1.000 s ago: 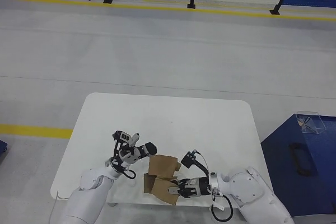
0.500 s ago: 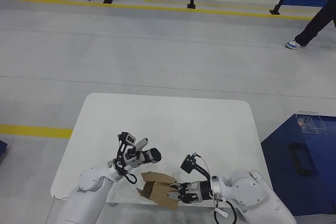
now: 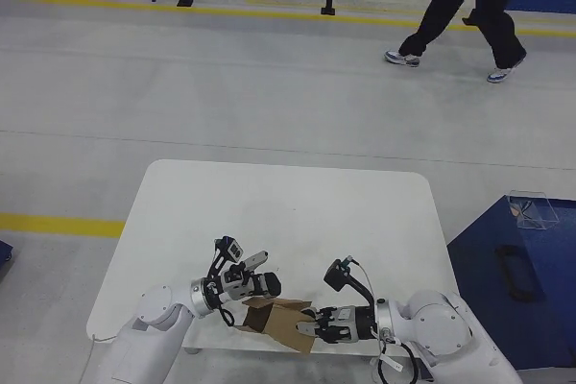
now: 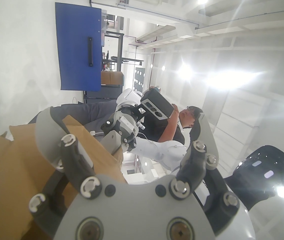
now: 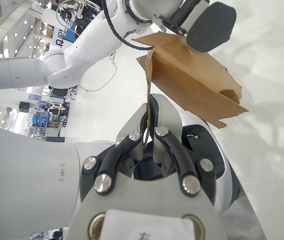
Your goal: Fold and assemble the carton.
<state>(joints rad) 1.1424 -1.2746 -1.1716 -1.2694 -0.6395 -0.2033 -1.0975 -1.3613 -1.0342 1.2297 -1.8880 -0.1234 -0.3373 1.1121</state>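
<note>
Carton [image 3: 278,322] sits at the near edge of the table [image 3: 288,202], between my two tools, partly opened.

My right tool [image 5: 150,112] is clenched on one thin flap, edge-on between its pads. My left tool [image 4: 124,128] is spread wide and grasps nothing, with one pad [image 5: 209,33] laid against the upper panel near a crease. My judgement is that the corrugated board is light, stiff across its panels and weak at the scored folds and torn corners. It will likely swing on a single-flap pinch, so I should take hold close to a crease and brace the opposite wall.
</note>
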